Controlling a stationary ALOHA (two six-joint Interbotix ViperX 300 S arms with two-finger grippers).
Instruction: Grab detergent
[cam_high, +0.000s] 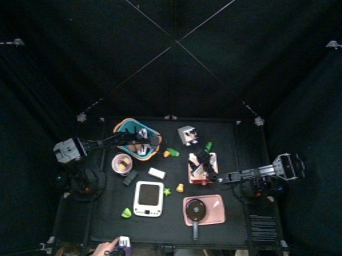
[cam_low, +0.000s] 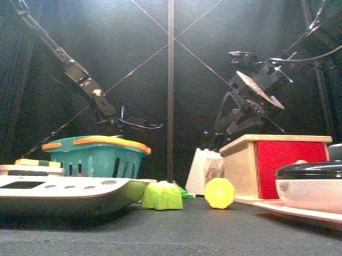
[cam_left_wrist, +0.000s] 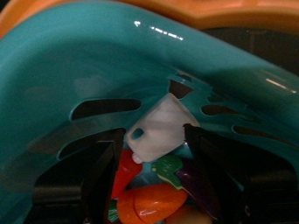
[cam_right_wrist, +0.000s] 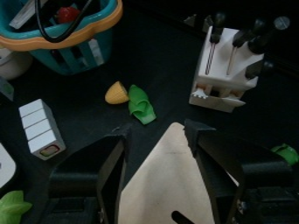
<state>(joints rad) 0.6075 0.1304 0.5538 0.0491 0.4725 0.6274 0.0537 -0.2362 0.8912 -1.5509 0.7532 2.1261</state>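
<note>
My left gripper is down inside the teal basket, jaws wide apart around the white detergent pouch, which leans on the basket wall. My right gripper squeezes a tan bag between its 2 jaws.

We count one teal basket, one kitchen scale, one red-fronted wooden box, one white pouch, one knife block and one pan.
</note>
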